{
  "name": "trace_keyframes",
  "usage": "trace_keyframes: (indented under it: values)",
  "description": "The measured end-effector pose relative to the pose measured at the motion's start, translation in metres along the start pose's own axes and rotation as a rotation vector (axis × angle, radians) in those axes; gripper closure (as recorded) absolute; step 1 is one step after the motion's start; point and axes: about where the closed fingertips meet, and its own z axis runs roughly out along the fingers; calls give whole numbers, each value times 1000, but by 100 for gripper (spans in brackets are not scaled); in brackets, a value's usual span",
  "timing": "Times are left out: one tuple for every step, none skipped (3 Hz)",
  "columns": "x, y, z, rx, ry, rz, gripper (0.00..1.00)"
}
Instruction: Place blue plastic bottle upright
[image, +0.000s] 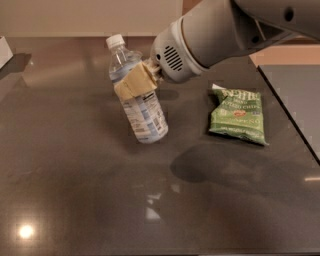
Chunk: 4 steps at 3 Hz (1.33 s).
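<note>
The blue plastic bottle (142, 112) is clear and pale blue, with a white cap at the top and a white-blue label. It is held above the dark table (75, 190), nearly upright, with its cap leaning a little to the left. My gripper (134, 82) is shut on the bottle's upper part, its tan pads (136, 83) clamped around it just below the neck. The grey arm reaches in from the upper right. I cannot tell if the bottle's base touches the table.
A green chip bag (237, 116) lies flat on the table to the right of the bottle. A white object's corner (4, 50) shows at the far left edge. The table's right edge runs diagonally at the far right.
</note>
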Motion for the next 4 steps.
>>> trace_keyframes:
  values:
    - [-3, 6, 1, -49, -126, -24, 100]
    - [-1, 14, 2, -72, -246, -50, 100]
    - [5, 12, 2, -75, -346, -87, 100]
    - [15, 6, 1, -64, -419, -162, 100]
